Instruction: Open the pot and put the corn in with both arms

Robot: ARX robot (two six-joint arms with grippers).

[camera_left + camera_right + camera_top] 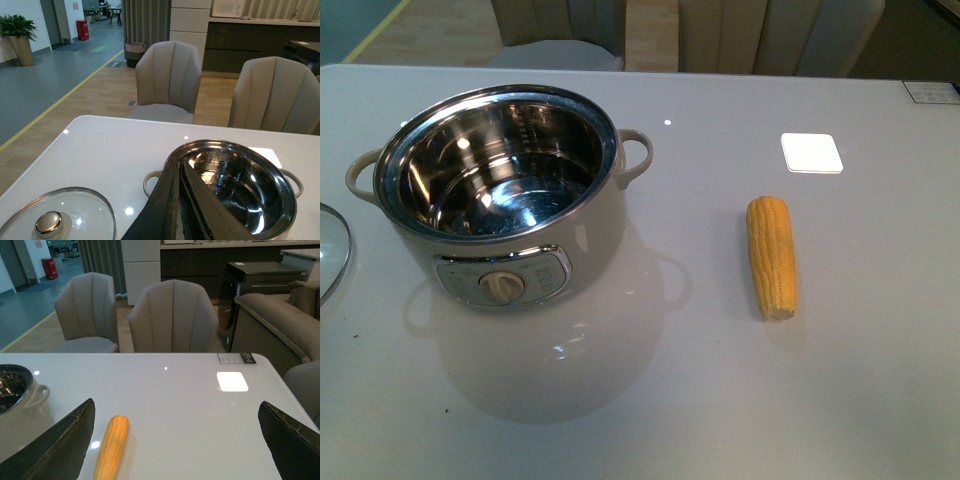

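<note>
Yellow corn [771,256] lies loose on the glossy worktop [880,380]; the spread right claw [176,405] might roll it away. Left claw [178,167] is pressed together.

Glossy pale grey worktop [880,400], filling nearly the whole frame. Left of centre: cream pot [605,235], uncovered, dial panel facing the lower edge. At the far left edge, partly cut off: glass lid [328,250], lying flat, close beside the pot but apart. Right of centre: corn [771,257], lying lengthwise, well apart from the pot. Above it, a bright white square [811,153]. In the upper right corner, a small label [931,92].
</note>
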